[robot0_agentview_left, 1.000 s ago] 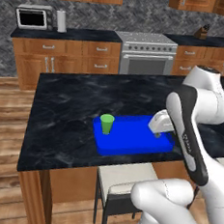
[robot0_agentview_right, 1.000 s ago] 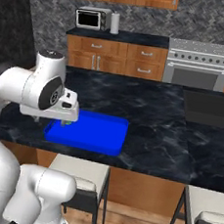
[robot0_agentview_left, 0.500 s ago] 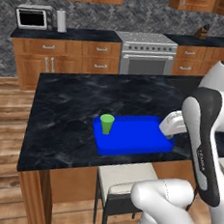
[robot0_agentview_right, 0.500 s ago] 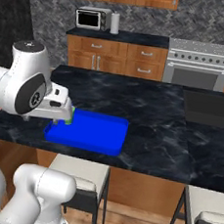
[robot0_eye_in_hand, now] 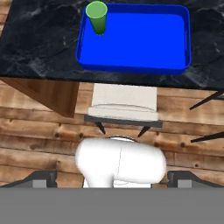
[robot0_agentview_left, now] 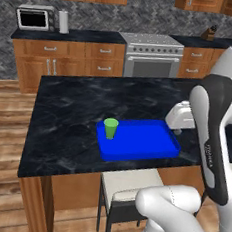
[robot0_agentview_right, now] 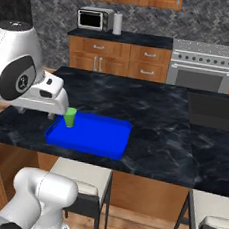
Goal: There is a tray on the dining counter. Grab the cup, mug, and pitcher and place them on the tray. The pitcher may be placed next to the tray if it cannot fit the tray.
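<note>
The green cup (robot0_agentview_left: 110, 128) stands upright in a corner of the blue tray (robot0_agentview_left: 145, 146), which lies on the black worktop (robot0_agentview_left: 72, 119). The claw (robot0_eye_in_hand: 111, 181) is released, grasping nothing.

Green cup (robot0_agentview_right: 70, 117) stands upright in the blue tray's (robot0_agentview_right: 102, 148) left corner on the dining counter (robot0_agentview_right: 164, 137)

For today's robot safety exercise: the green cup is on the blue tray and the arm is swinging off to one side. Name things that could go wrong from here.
1. The cup stands in a corner of the tray, close to the rim; a careless later placement could tip it.
2. The tray lies near the counter edge above a stool; a push might slide it off.
3. The arm's bulky hand passes close by the cup and could clip it.
</note>
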